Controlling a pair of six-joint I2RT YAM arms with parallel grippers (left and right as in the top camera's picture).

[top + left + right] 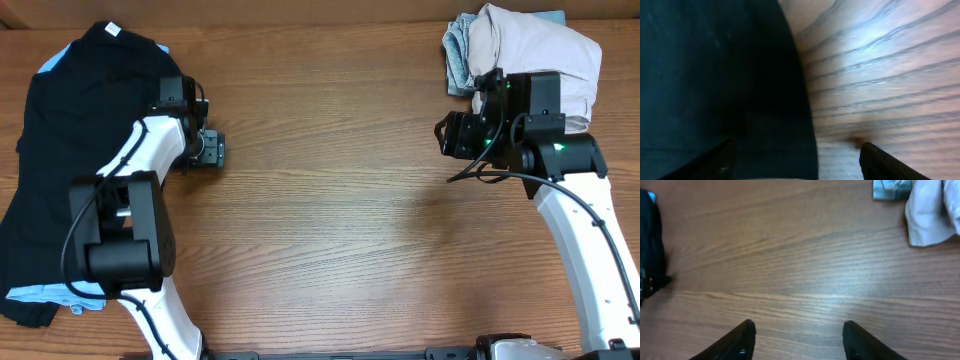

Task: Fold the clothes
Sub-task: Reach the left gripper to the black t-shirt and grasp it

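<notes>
Black T-shirt [70, 150] lies spread flat on the left side of the wooden counter [330, 230], its white neck label [110, 32] at the far edge. A light blue T-shirt [48, 66] sits under it, peeking out only at both far corners and again at the near-left hem. The left arm reaches across the black shirt's right side, and the left gripper [212, 150] sits just past the shirt's right edge, over bare wood. In the left wrist view its fingers [715, 162] are wide apart, clamped on nothing; the shirt's edge runs down between them, black cloth on one side and wood grain on the other. I cannot tell if the fingers touch the cloth. The right gripper [447, 135] is on the right half of the counter, well apart from the black shirt, pointing left toward the middle. In the right wrist view its fingers [740, 340] are apart with only bare wood between them, holding nothing. Behind the right arm, at the far-right corner, there is a loose pile: a beige garment [540, 50] bunched on top, and a blue-grey garment [460, 55] crumpled at its left side, touching it. The middle of the counter is plain wood.
</notes>
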